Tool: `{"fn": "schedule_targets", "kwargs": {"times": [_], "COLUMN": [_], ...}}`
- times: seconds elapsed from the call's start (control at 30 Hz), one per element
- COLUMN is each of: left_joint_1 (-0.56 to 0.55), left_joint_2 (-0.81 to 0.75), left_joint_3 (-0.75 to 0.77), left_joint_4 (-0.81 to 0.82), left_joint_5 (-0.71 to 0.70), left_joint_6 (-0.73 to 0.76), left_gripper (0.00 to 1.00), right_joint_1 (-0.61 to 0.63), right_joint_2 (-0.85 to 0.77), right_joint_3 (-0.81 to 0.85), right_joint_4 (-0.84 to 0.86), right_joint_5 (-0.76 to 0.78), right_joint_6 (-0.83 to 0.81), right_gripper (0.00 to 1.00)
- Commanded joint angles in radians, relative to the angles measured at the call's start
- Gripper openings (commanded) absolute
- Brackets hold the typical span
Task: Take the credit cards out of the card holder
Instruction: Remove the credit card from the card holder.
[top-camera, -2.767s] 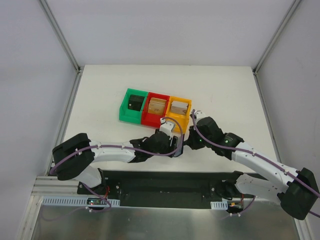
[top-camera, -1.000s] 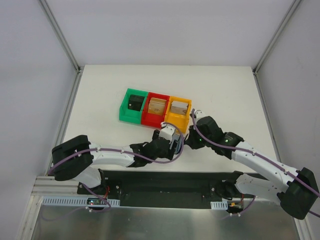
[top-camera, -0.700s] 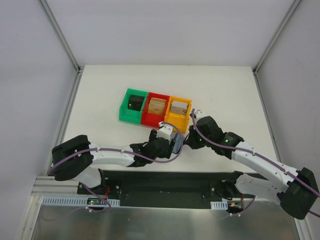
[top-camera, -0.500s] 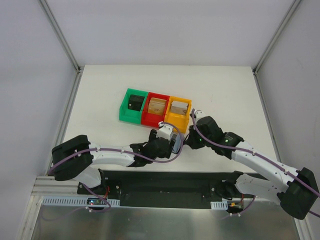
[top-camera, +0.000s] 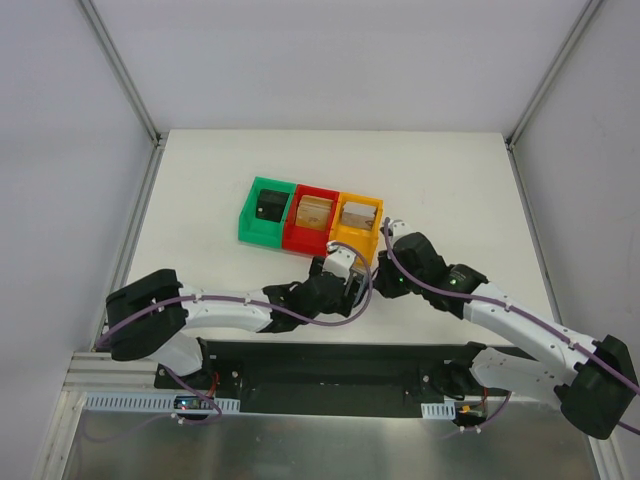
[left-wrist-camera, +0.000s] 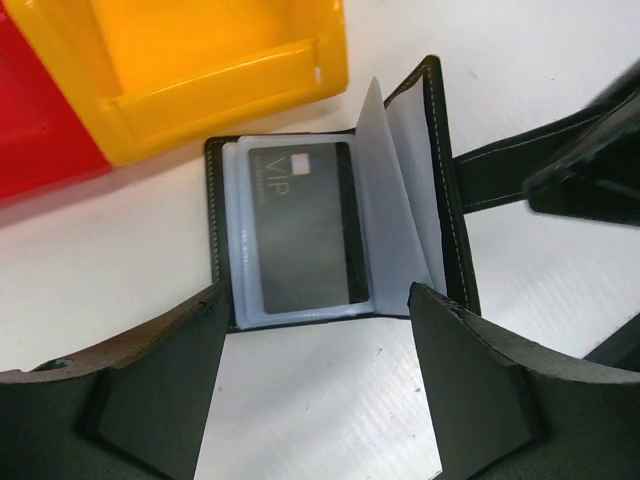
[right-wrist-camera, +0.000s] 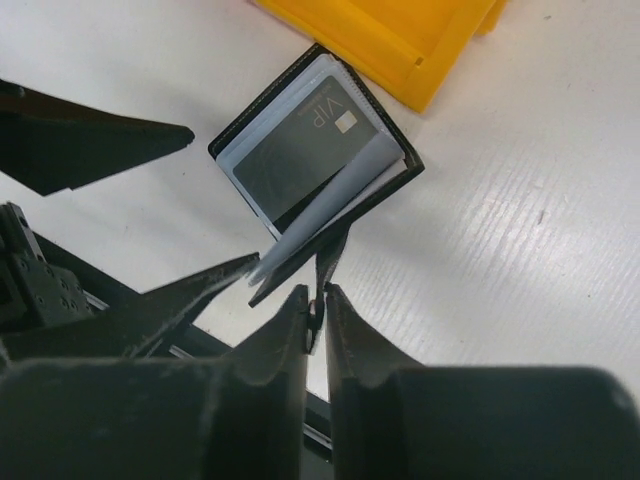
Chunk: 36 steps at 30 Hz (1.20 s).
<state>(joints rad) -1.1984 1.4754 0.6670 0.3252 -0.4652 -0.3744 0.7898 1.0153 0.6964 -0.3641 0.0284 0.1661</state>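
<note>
The black card holder (left-wrist-camera: 452, 200) lies open on the white table beside the yellow bin (left-wrist-camera: 230, 90). A dark grey credit card (left-wrist-camera: 300, 225) marked VIP sits in its clear sleeve, and further clear sleeves (left-wrist-camera: 395, 200) stand fanned up. My right gripper (right-wrist-camera: 316, 300) is shut on the card holder's (right-wrist-camera: 400, 165) thin black strap (right-wrist-camera: 330, 258), holding the cover raised. My left gripper (left-wrist-camera: 318, 330) hangs open just in front of the card, with nothing between its fingers (left-wrist-camera: 160, 380). In the top view the two grippers (top-camera: 345, 275) (top-camera: 378, 283) meet and hide most of the holder.
A green bin (top-camera: 247, 215), a red bin (top-camera: 300, 240) and the yellow bin (top-camera: 360, 243) stand in a row just behind the card holder, each with something inside. The table's near edge and the black base rail (top-camera: 330, 365) lie close behind the grippers.
My left gripper has edged a little forward and right, toward the card holder and yellow bin, still open. The right arm has kept its place and grip.
</note>
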Motion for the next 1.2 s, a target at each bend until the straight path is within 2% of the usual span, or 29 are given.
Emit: {"fn": "schedule_targets", "kwargs": {"times": [0.0, 0.1, 0.2, 0.3, 0.43, 0.53, 0.7, 0.77, 0.97, 1.17], "left_joint_1": [-0.013, -0.013, -0.013, -0.013, -0.01, 0.009, 0.135, 0.177, 0.22, 0.273], "left_joint_2": [0.043, 0.065, 0.08, 0.057, -0.012, -0.07, -0.128, -0.132, -0.076, -0.027], "left_joint_3": [0.062, 0.077, 0.092, 0.08, 0.019, -0.029, -0.125, -0.145, -0.119, -0.136], "left_joint_4": [0.063, 0.074, 0.075, 0.075, 0.071, 0.037, 0.038, 0.072, 0.09, 0.172], "left_joint_5": [0.074, 0.095, 0.103, 0.074, 0.016, -0.003, 0.132, 0.184, 0.267, 0.373], "left_joint_6": [0.035, 0.037, 0.04, 0.025, -0.003, -0.058, -0.184, -0.196, -0.204, -0.27], "left_gripper": [0.72, 0.72, 0.71, 0.72, 0.71, 0.7, 0.65, 0.64, 0.66, 0.68], "right_joint_1": [0.002, 0.0, -0.007, -0.014, -0.015, -0.017, -0.02, -0.02, -0.023, -0.041], "right_joint_2": [-0.041, -0.081, -0.128, -0.158, -0.124, -0.067, 0.045, 0.078, 0.143, 0.149], "right_joint_3": [0.005, 0.011, 0.018, 0.017, 0.014, 0.014, 0.003, -0.023, -0.089, -0.141], "right_joint_4": [-0.035, -0.077, -0.117, -0.124, -0.082, -0.023, 0.036, 0.079, 0.18, 0.183], "right_joint_5": [0.059, 0.109, 0.152, 0.148, 0.099, 0.053, 0.027, 0.004, -0.015, 0.024], "right_joint_6": [-0.005, -0.005, -0.004, 0.001, 0.027, 0.053, 0.075, 0.091, 0.154, 0.17], "right_gripper": [0.21, 0.43, 0.5, 0.49, 0.32, 0.26, 0.25, 0.28, 0.4, 0.43]}}
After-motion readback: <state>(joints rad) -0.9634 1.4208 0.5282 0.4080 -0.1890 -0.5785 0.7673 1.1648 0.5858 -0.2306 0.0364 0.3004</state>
